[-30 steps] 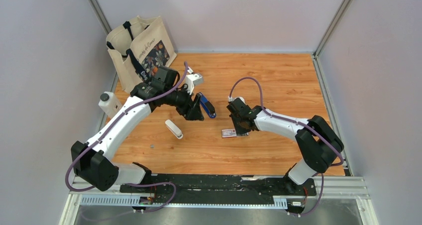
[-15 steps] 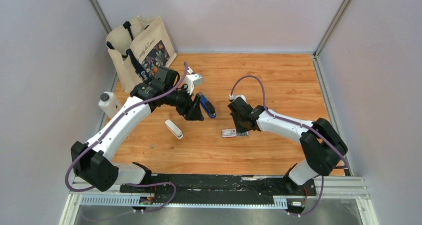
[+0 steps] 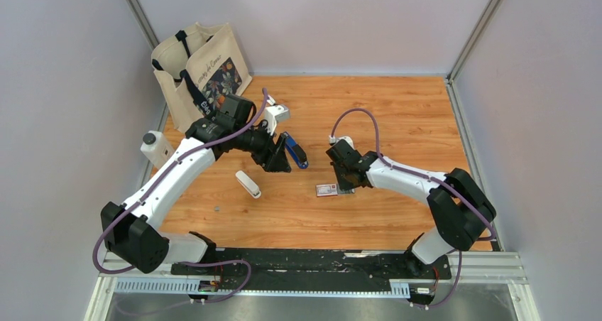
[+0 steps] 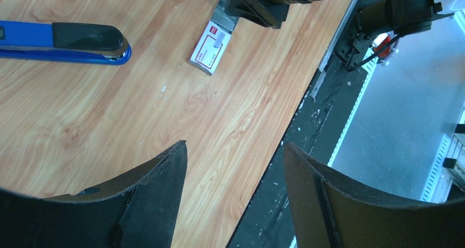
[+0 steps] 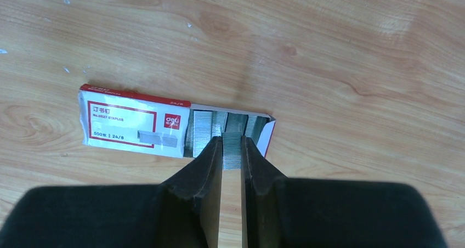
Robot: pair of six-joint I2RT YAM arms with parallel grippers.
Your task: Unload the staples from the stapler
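The blue stapler [image 3: 293, 150] with a dark end lies on the wooden table, just right of my left gripper [image 3: 277, 165]. In the left wrist view the stapler [image 4: 60, 41] is at the top left, away from my open, empty left gripper [image 4: 234, 145]. The red-and-white staple box [image 3: 326, 189] lies mid-table with its tray [image 5: 203, 130] slid out. My right gripper [image 5: 232, 139] is shut on a strip of staples [image 5: 232, 152] at the open tray, and it also shows in the top view [image 3: 346, 186].
A canvas tote bag [image 3: 201, 72] stands at the back left. A white bottle [image 3: 156, 149] stands at the left edge. A small white object [image 3: 248, 184] lies near the left arm. The table's front edge [image 4: 307, 94] runs well clear of the box.
My right wrist has shifted very slightly at the box. The left arm, the stapler and the box have not moved.
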